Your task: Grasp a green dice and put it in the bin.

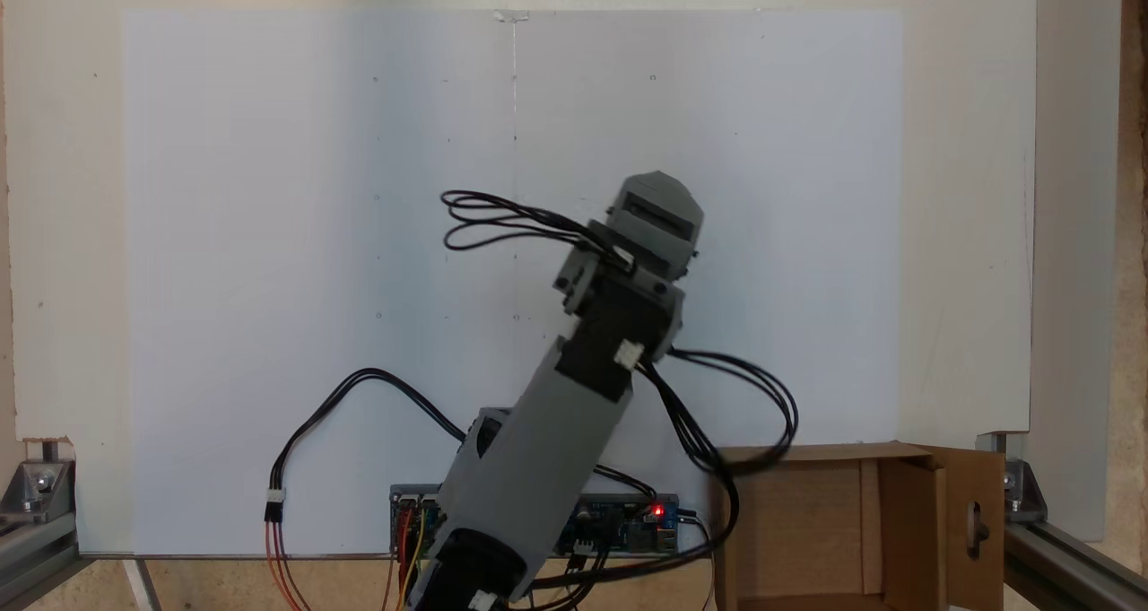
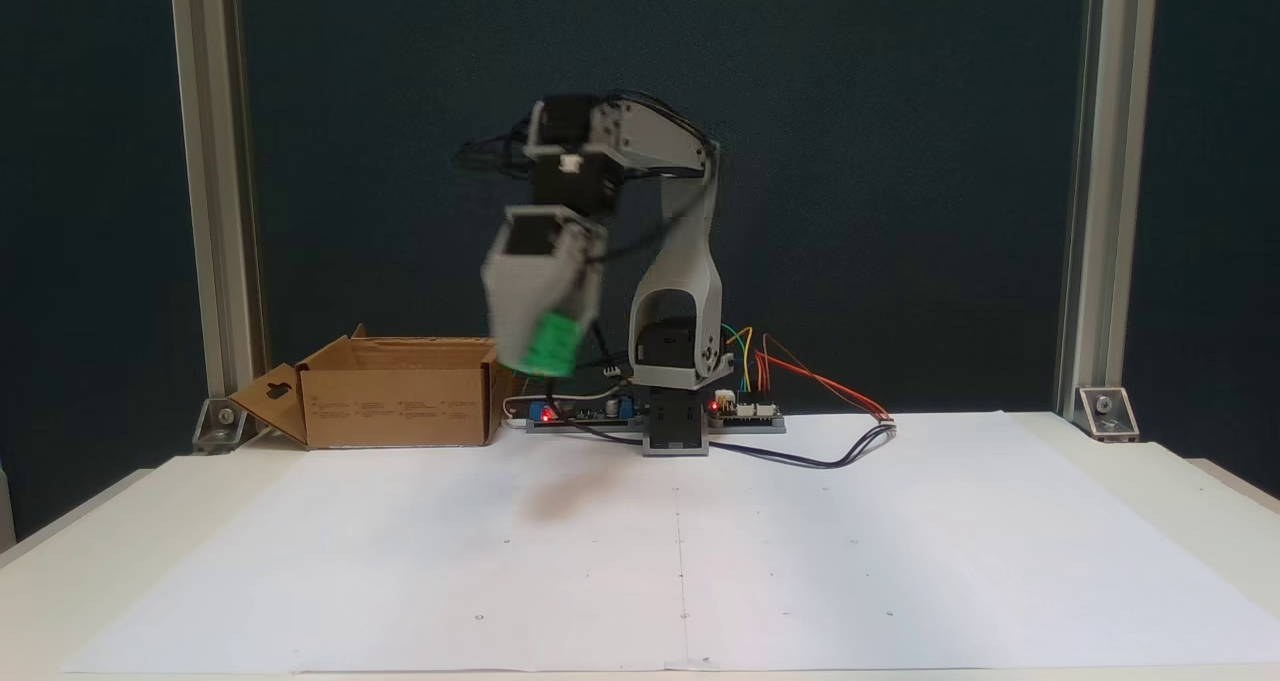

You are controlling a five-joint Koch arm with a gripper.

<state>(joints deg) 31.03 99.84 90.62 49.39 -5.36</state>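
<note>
White paper on your table lies bare; your claw, raised and blurred, grips the green dice just right of the bin, above its rim, in this view.

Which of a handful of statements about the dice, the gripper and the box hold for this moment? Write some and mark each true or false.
1. The green dice is lifted off the table at the gripper. True.
2. The green dice lies inside the bin. False: it is up at the gripper, beside the bin and above its rim level, in a fixed view.
3. The bin is open at the top and one flap has a slot cutout. True.
4. The gripper rests on the white paper. False: it hangs in the air, with only a shadow on the paper below.
5. A red light glows on a board by the arm's base. True.
</note>
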